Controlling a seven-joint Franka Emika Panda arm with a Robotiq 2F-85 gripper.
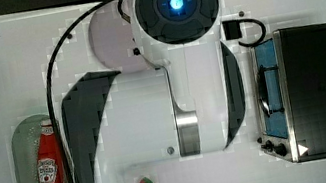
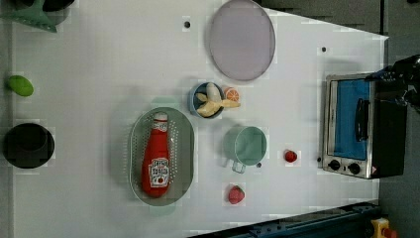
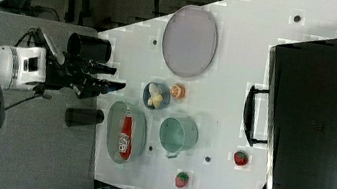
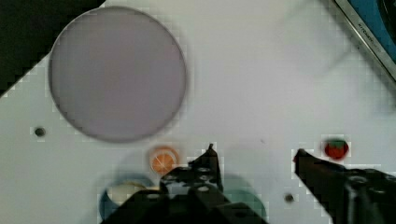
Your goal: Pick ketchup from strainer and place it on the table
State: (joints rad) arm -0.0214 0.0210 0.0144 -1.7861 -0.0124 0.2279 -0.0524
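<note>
The ketchup (image 2: 157,158) lies flat along the length of the strainer (image 2: 137,148), white cap toward the top view's top and label facing up, while the gripper (image 4: 254,156) hangs high above the middle of the table (image 2: 99,59) with its fingers (image 4: 209,161) spread fairly wide and holding nothing. The step in hand looks like the approach. The arm should carry over to the strainer at the top view's left, turn the wrist so the fingers straddle the bottle across its width, and come down over the broad lower body rather than the narrow neck, where a grip would likely slip or tip the load. The opening appears wide enough for the body, though that is a guess. The bottle is smooth, rounded red plastic with a tapered shoulder, so a firm centred squeeze near the label ought to keep it from rolling. The strainer is a pale green oval basket with a dotted, perforated floor and a raised rim; the fingertips need to drop inside that rim without catching it, since the light plastic could lift along with the bottle. In the left view, a blue bowl (image 2: 207,101) of fruit and a teal cup (image 2: 246,146) stand just beside the strainer, so bare white table on its far side seems the safer place to set down.
</note>
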